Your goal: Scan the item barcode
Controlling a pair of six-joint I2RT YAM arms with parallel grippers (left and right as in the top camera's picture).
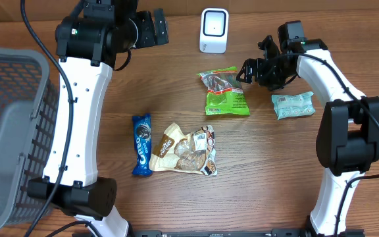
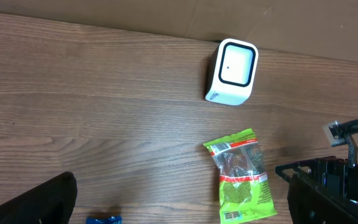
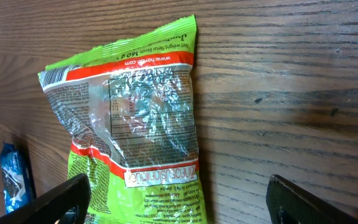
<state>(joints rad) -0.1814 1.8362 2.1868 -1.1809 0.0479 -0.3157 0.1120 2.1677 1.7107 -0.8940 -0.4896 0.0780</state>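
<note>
Worktop (image 1: pixel 275 171): brown wood grain, carrying all the loose packets and the scanner.
Scanner (image 1: pixel 214 30): small white box with a dark-framed window, upright at top centre of the overhead view, near the back edge.
Green snack packet (image 1: pixel 225 92): flat on the worktop just below the scanner and apart from it, printed back side up with an orange band and small text. Fills the middle of the right wrist view.
Right fingers (image 3: pixel 319 199): spread wide, one at each lower corner of the right wrist view, the packet's near end lying in the gap between them. No contact visible. In the overhead view, just off the packet's upper right corner.
Left fingers (image 2: pixel 39 202): spread wide, holding nothing. Up at top left of centre in the overhead view, well apart from the packet.
Pale teal packet (image 1: pixel 293 105): flat, right of the green one, under the right arm.
Blue Oreo pack (image 1: pixel 141 145): lengthwise, lower left of centre.
Beige cookie bag (image 1: pixel 186 150): crumpled, touching or just beside the Oreo pack's right edge.
Grey plastic bin (image 1: pixel 5 131): along the left edge of the overhead view.
</note>
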